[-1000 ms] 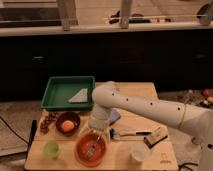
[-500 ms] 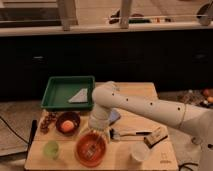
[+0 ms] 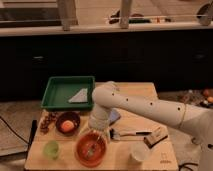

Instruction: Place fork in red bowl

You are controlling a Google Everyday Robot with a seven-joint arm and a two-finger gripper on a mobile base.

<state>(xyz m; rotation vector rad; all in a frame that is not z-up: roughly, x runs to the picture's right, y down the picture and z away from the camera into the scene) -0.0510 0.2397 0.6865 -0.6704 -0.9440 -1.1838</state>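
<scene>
The red bowl (image 3: 91, 149) sits near the table's front edge, left of centre. A slim pale fork (image 3: 90, 148) lies inside it. My gripper (image 3: 96, 131) slants down just above the bowl's far rim, at the end of the white arm (image 3: 145, 107) that reaches in from the right. The arm's wrist covers the bowl's far edge.
A green tray (image 3: 67, 92) with a white napkin stands at the back left. A dark brown bowl (image 3: 68, 123) holds an orange thing. A green cup (image 3: 51, 148) is at the front left. A dark-handled utensil (image 3: 131, 133), a white cup (image 3: 138, 152) and a small packet (image 3: 156, 137) lie right of the bowl.
The arm and gripper have hardly moved over the red bowl. The fork stays in the bowl.
</scene>
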